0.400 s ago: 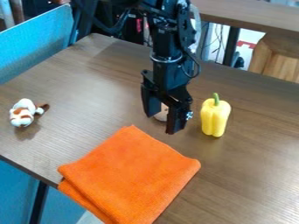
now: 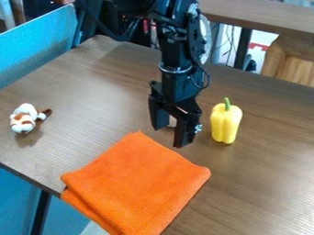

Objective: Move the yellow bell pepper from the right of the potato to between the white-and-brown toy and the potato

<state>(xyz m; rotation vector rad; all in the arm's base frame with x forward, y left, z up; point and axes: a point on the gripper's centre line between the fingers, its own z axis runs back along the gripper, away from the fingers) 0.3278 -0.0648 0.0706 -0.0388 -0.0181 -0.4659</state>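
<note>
The black gripper hangs over the middle of the table, just beyond the far corner of a folded orange cloth. Its two fingers are spread apart. A small pale object shows in the gap between them, mostly hidden by the gripper; whether they touch it I cannot tell. To the right of the gripper stands a yellow bell pepper with a green stem, upright and apart from it. Far to the left lies a small white and brown plush toy.
The brown wooden table has its left edge beside a blue panel. Another wooden surface runs along the back, with cables and a wooden box behind the table at the right.
The gripper has come down slightly, its fingertips now lower and nearer the cloth's corner. Less of the pale object shows between the fingers. The cloth, pepper and toy have stayed put.
</note>
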